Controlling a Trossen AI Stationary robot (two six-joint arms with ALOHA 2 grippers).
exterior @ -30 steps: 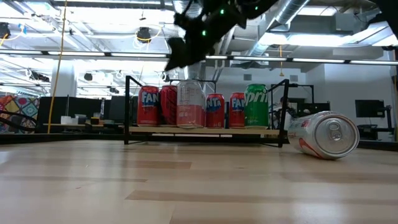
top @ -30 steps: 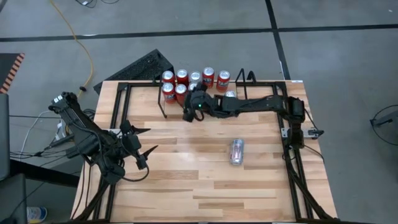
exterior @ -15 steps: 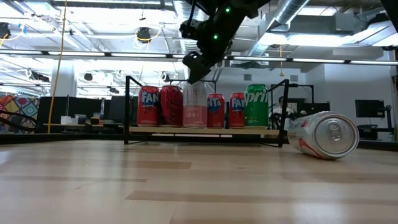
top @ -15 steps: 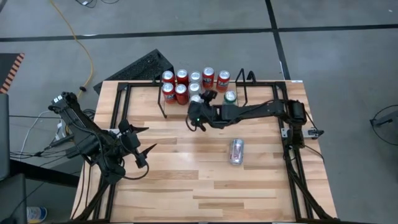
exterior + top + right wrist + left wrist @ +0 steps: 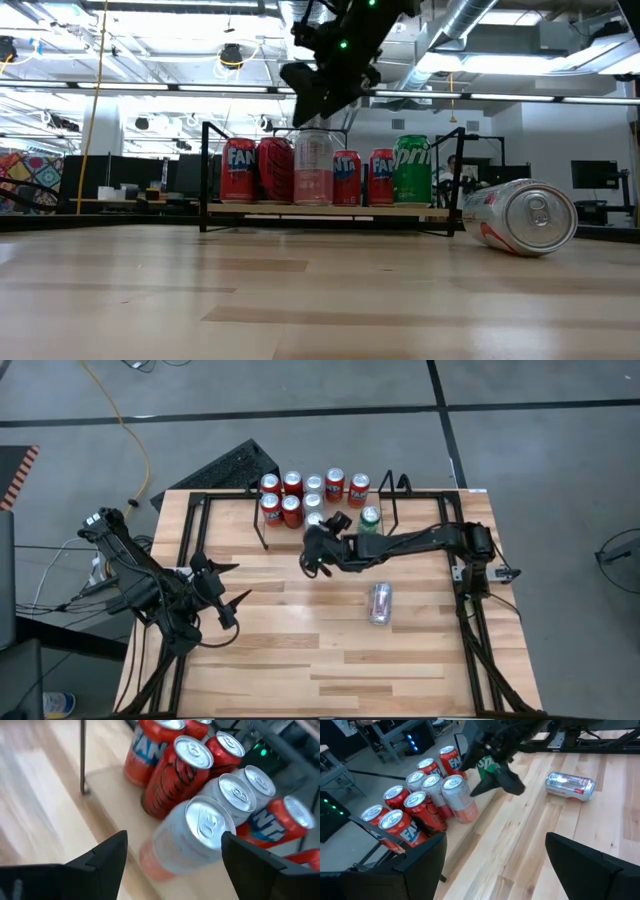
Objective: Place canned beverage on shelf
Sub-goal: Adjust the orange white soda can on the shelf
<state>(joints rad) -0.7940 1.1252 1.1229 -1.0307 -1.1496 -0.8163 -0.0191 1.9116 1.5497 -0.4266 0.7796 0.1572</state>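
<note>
The shelf [image 5: 325, 510], a low rack of thin black rods with 2 upright end loops, stands at the far edge of the table [image 5: 300, 650]. On it the high view shows 10 upright cans: 6 red ones [image 5: 281, 497], 1 green can [image 5: 370, 517], 2 pale-topped cans in the middle of the rack, and 1 pale can with a pink lower half [image 5: 313, 168] at the front edge of the shelf. An 11th can, the silver can [image 5: 381, 603], lies on its side on the bare wood toward the right edge, well apart from the rack.

The right gripper [image 5: 322, 84] hangs just above the pink-and-pale can with its fingers spread, gripping nothing. The left gripper [image 5: 228, 598] waits near the left edge, fingers also spread and empty.
</note>
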